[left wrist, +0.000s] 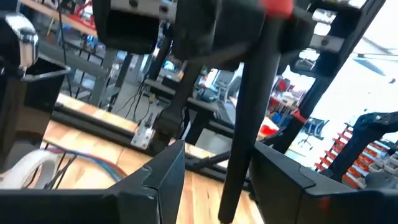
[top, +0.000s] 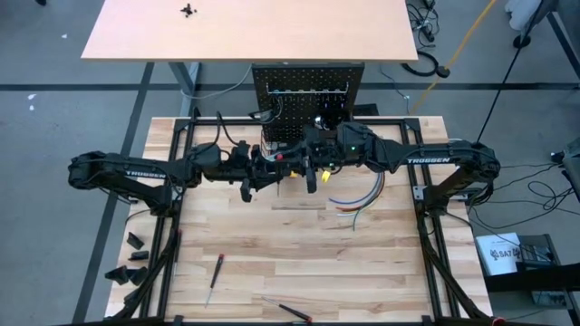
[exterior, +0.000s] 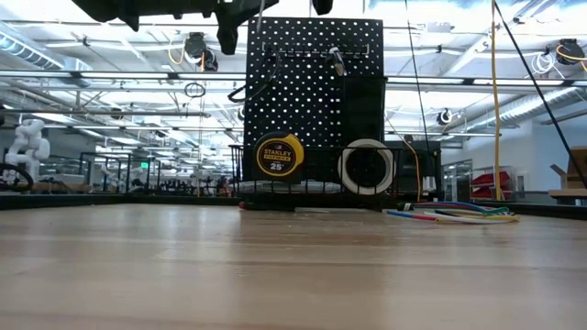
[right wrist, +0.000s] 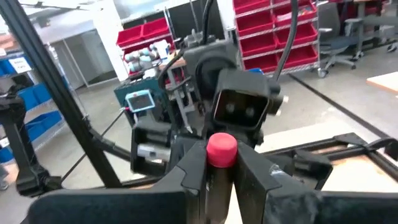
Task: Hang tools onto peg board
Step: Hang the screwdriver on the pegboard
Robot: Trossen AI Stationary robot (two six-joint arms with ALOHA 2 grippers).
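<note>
Your right tool is clamped on the red-and-black screwdriver at frame centre. Your left tool stands apart around its shaft, before the peg board.

Grey concrete floor all round, a peach-topped table beyond the bench. Behind, red bin shelving, blue bins, bright ceiling strip lights and a yellow cable hanging down.

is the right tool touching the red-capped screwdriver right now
Touching. The right wrist view shows the right tool closed on the screwdriver, both fingers pressed against its black handle below the red cap.
</note>
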